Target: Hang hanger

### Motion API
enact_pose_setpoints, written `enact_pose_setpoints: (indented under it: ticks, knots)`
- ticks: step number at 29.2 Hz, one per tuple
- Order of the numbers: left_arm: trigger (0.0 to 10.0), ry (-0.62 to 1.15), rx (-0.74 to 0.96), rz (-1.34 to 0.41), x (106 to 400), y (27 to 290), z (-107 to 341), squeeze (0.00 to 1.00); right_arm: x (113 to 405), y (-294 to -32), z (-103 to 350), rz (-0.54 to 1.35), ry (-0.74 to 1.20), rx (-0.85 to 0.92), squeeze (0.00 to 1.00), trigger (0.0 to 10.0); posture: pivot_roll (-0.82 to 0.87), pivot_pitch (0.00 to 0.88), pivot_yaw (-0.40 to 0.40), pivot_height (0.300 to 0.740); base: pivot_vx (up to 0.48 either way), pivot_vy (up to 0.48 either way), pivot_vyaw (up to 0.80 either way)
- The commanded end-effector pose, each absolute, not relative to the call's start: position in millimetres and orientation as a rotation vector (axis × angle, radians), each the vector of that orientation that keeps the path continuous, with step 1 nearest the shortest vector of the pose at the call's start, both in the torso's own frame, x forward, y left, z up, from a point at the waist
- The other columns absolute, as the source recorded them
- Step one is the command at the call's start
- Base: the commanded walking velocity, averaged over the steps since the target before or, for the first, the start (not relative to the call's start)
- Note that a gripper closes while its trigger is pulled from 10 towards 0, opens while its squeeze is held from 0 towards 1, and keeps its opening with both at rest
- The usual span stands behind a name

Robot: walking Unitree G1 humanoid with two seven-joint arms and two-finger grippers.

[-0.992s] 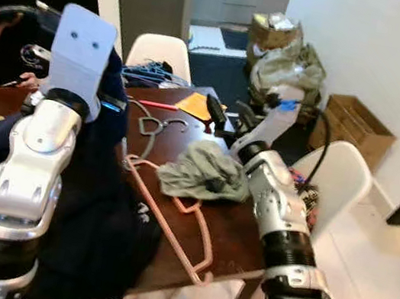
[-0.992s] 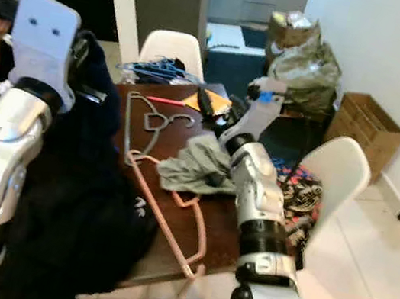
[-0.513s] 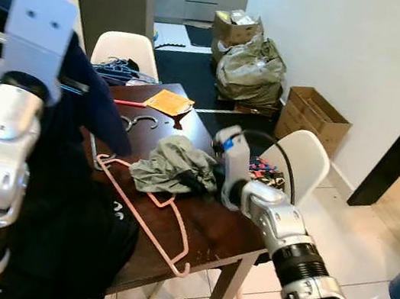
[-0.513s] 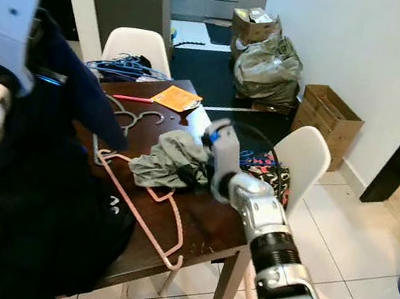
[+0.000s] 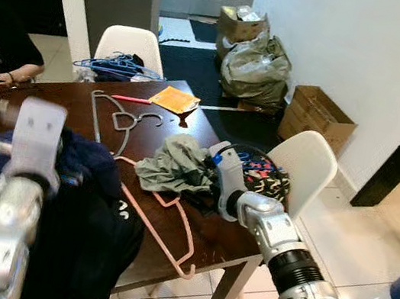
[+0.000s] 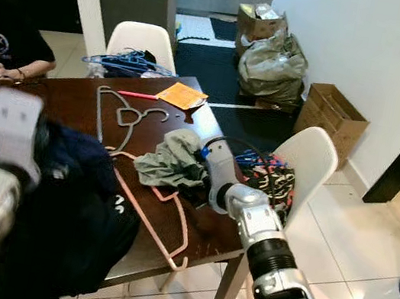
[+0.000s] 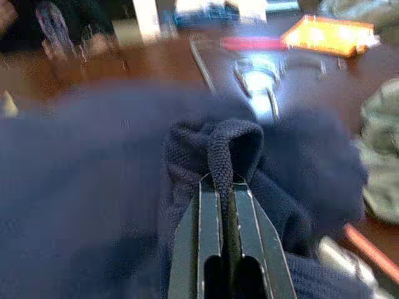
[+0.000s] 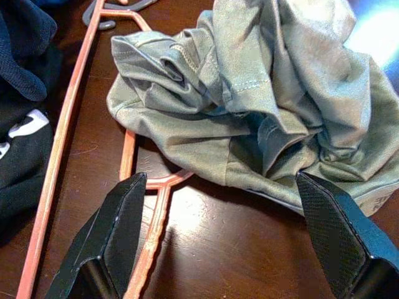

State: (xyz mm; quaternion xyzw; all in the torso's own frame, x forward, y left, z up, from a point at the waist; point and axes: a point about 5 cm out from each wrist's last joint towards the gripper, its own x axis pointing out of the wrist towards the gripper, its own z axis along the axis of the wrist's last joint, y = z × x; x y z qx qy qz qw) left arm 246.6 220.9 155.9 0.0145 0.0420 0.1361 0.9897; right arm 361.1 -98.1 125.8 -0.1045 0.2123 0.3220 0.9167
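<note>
Hanger: pink hanger (image 8: 59, 131) lies lengthwise toward the table's (image 5: 208, 232) near edge, hook end between right gripper's (image 8: 227, 243) spread fingers; left gripper (image 7: 225, 205) clamps navy garment (image 7: 93, 162).

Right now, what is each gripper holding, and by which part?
Left gripper pinches a fold of the navy garment. Right gripper is open, holding nothing, before the green cloth.

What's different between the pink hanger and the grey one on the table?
The pink hanger lies near the table's front edge, partly under the crumpled green garment; the grey hanger lies farther back with nothing on it. The pink one has one end reaching to the table's front edge; the grey one lies well inside. Both lie flat on the wood, unhung.
</note>
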Motion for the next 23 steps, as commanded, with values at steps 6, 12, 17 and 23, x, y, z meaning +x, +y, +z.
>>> enact_pose_setpoints:
  ticks: [6,12,17,23]
  knots:
    - [10.0,0.071,0.057,0.287,230.6,228.1,154.6,0.00,357.4,-99.9,121.9,0.656,0.455,-0.155,1.00,10.0,0.11,0.000,-0.028,0.740,0.000,0.000,0.00]
    - [10.0,-0.020,0.315,0.314,225.8,254.0,172.0,0.00,351.4,-93.6,101.7,0.614,0.542,-0.108,0.00,10.0,0.12,0.000,-0.033,0.740,0.000,0.000,0.00]
    - [10.0,-0.077,0.450,0.324,229.4,263.9,185.2,0.00,347.5,-85.5,85.5,0.578,0.592,-0.075,0.00,10.0,0.12,0.000,-0.034,0.740,0.000,0.000,0.00]
    - [10.0,-0.119,0.488,0.309,236.1,260.5,192.9,0.00,347.2,-79.5,75.1,0.537,0.593,-0.101,0.00,10.0,0.12,0.000,-0.032,0.740,0.000,0.000,0.00]
